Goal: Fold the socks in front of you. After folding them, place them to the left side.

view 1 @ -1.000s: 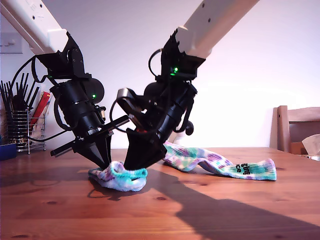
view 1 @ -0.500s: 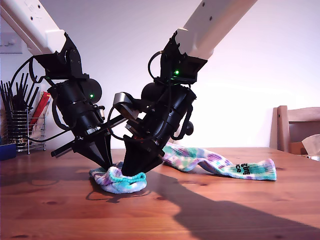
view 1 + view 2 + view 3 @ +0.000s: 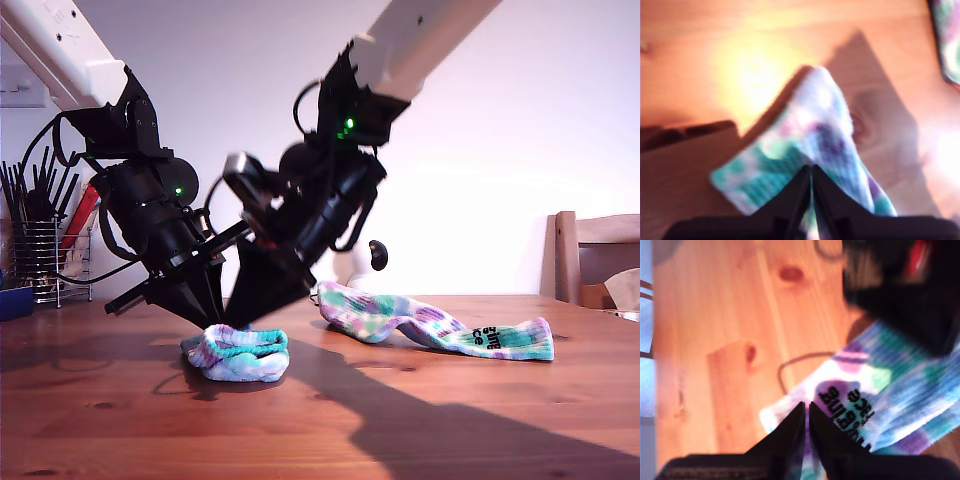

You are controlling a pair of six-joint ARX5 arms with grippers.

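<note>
Two tie-dyed teal, purple and white socks lie on the wooden table (image 3: 420, 420). One sock (image 3: 237, 352) is bunched into a folded bundle toward the exterior view's left. My first gripper (image 3: 212, 322) comes down on it from that side and is shut on its knit (image 3: 810, 125). My second gripper (image 3: 252, 320) leans in from the exterior view's upper right and is shut on the same sock's lettered end (image 3: 847, 410). In the second wrist view the first gripper (image 3: 905, 290) shows as a dark blur close by. The other sock (image 3: 440, 328) lies stretched out flat toward the exterior view's right.
A wire rack (image 3: 40, 250) with dark utensils and a blue container (image 3: 14, 301) stand at the exterior view's far left. A wooden chair (image 3: 595, 255) sits behind the table at the exterior view's right. The second arm's shadow (image 3: 420, 420) falls across the table front.
The second gripper has shifted slightly toward the exterior view's left. The second arm has tilted over further, and the bundle lies flatter.
</note>
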